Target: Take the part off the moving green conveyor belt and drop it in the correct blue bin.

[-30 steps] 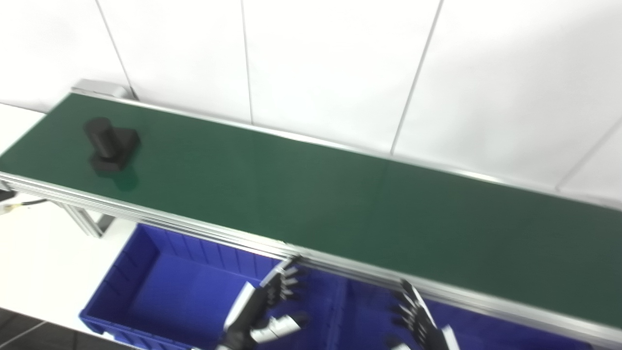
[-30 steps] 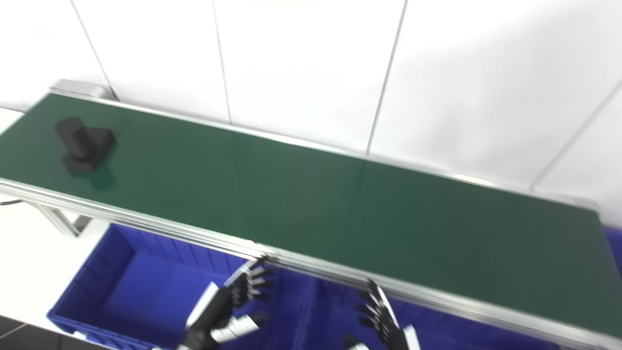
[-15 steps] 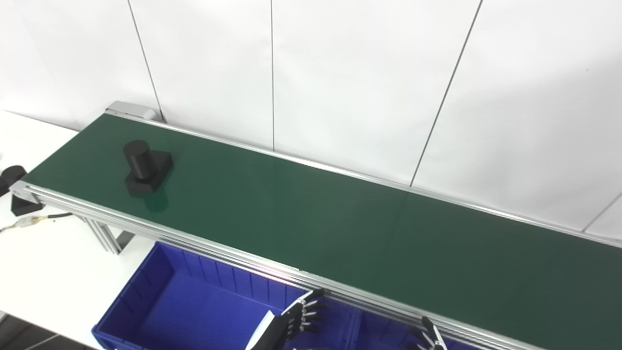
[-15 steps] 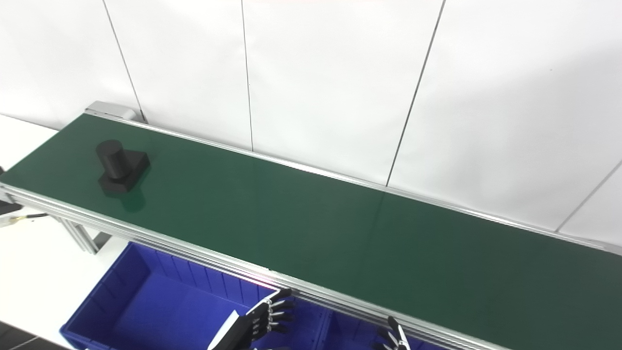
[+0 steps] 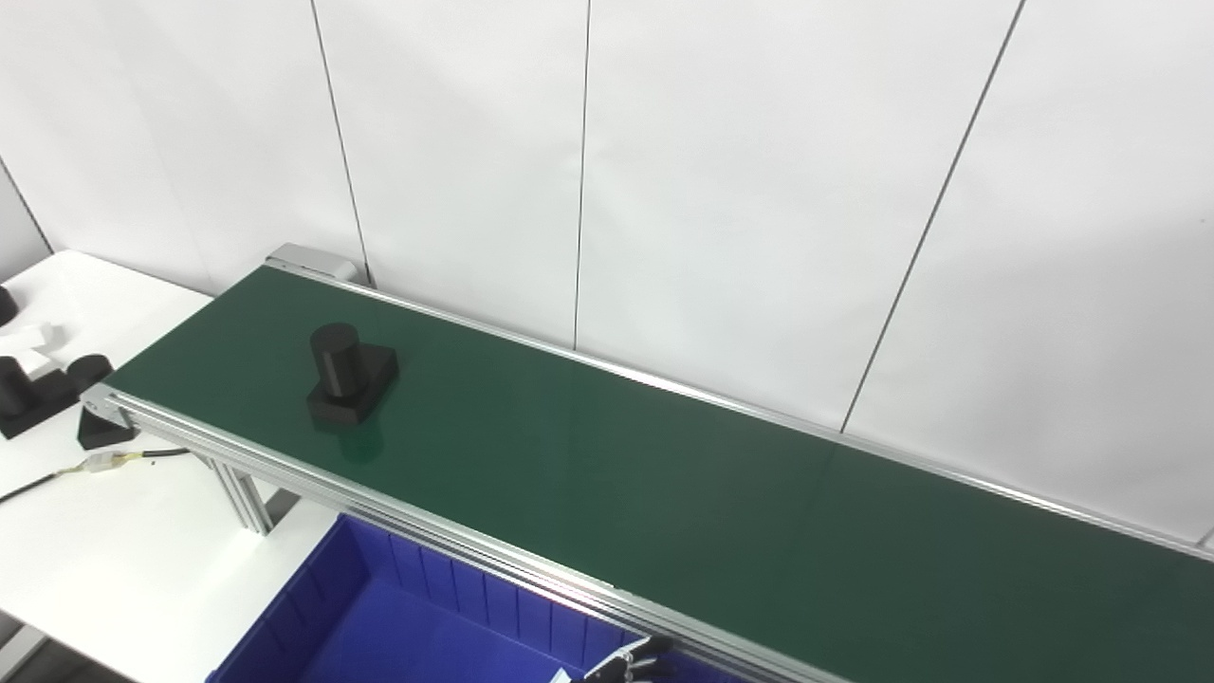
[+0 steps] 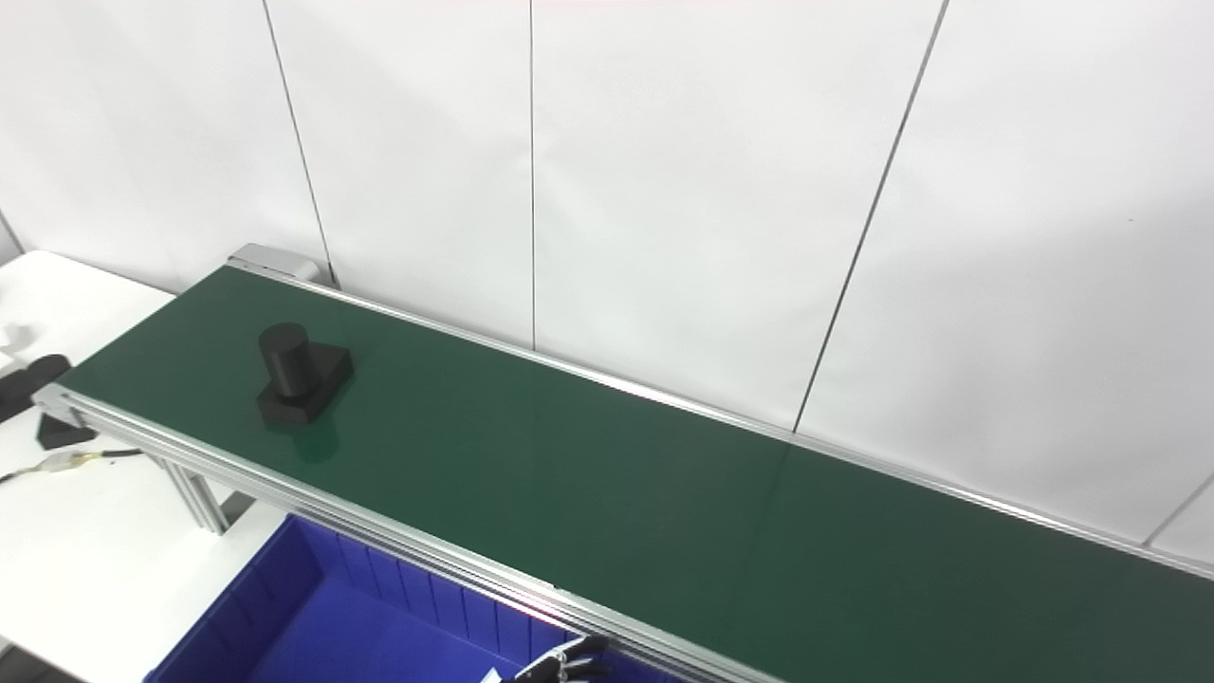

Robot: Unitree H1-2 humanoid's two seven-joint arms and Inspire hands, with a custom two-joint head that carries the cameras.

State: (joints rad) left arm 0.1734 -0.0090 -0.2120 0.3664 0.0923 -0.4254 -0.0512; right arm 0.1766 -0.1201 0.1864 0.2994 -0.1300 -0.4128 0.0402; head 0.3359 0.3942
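Part (image 5: 346,387): black block with an upright cylinder on a square base, standing on the green belt (image 5: 664,493) near its far-left end, well apart from both hands and untouched.

Change noted: the whole picture has shifted against the views of a second ago, so the camera has tilted up and swung left. The part sits further from the left end roller than it did half a second ago, which suggests the belt is carrying it rightward, though the camera shift makes this hard to separate.

Left hand (image 5: 631,667): only dark fingertips show at the bottom edge, just below the near belt rail and over the blue bin (image 5: 398,626). They appear spread and hold nothing; a second ago much more of this hand was in view.

Right hand: out of view now, though seen earlier at the bottom edge; state cannot be told.

Counter (image 5: 114,531): white, left of the belt, carrying similar black parts (image 5: 28,398) and a cable.

Task standing: pick not yet begun. Judgement: the head has turned to track the incoming part while the hands wait low by the bins.
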